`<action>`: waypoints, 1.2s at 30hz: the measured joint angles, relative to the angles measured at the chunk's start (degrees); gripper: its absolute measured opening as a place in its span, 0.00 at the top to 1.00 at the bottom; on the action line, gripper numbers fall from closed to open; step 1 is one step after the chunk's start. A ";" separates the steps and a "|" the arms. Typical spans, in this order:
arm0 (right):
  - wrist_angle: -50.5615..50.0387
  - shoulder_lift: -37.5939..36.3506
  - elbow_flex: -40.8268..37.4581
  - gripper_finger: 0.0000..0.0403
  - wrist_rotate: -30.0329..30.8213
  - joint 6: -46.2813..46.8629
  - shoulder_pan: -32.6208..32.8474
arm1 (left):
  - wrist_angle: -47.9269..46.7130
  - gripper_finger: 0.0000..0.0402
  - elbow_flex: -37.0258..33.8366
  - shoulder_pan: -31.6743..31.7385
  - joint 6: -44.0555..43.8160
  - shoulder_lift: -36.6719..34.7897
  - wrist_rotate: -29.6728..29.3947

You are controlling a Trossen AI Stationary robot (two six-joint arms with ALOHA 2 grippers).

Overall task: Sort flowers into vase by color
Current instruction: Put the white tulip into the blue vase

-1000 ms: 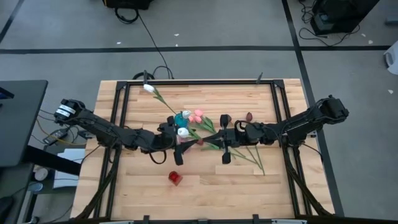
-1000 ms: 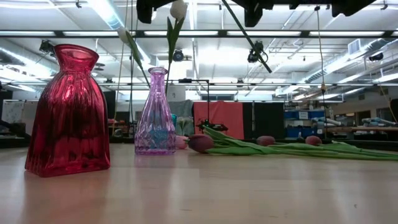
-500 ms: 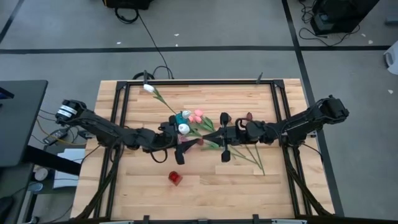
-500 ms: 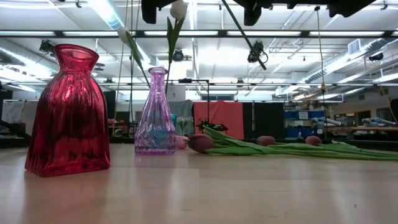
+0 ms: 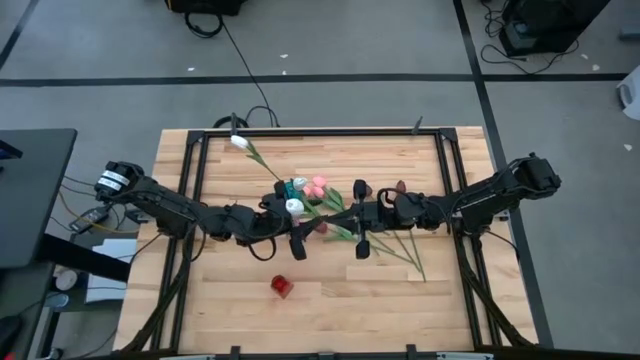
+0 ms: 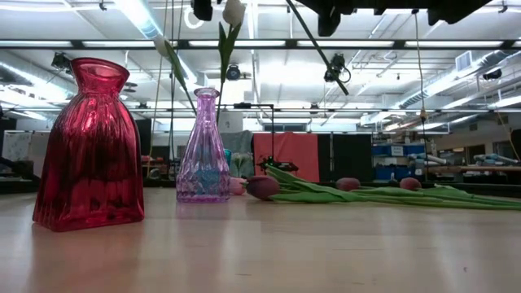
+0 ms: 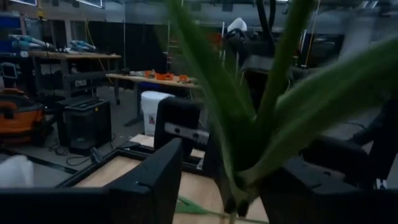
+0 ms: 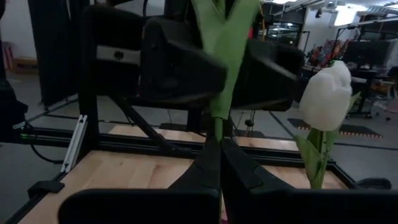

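My left gripper (image 5: pixel 300 222) is closing on a white tulip (image 5: pixel 293 206), held high over the table's middle. My right gripper (image 5: pixel 350 218) faces it, shut on the same tulip's green stem (image 6: pixel 326 57). A teal vase (image 6: pixel 203 150) holds white tulips by their stems. A red vase (image 6: pixel 89 146) stands nearer. More tulips (image 6: pixel 342 194) lie flat on the table. My left gripper is closing around the white tulip's stem just below its leaves (image 7: pixel 234 200) between its two fingers. The leaves fan out beyond the fingers, and the tulip is lifted clear of the table. My right gripper pinches the white tulip's thin stem (image 8: pixel 217 127) between its shut fingertips, below a folded leaf. The stem hangs slanting, clear of the table.
Pink tulip heads (image 5: pixel 318 186) and maroon ones (image 5: pixel 400 186) lie among green stems (image 5: pixel 405 255) between the arms. One white tulip (image 5: pixel 239 142) leans out of the teal vase toward the far left. A black frame (image 5: pixel 320 131) rims the wooden table.
My left gripper has moved a little toward the table's right edge, closer to my right gripper with the white tulip. The tulip stays lifted clear.
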 joint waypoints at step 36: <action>4.10 -24.90 -27.00 0.58 -1.40 -1.52 -3.45 | -49.31 0.95 0.34 -2.73 -14.88 -32.72 -3.86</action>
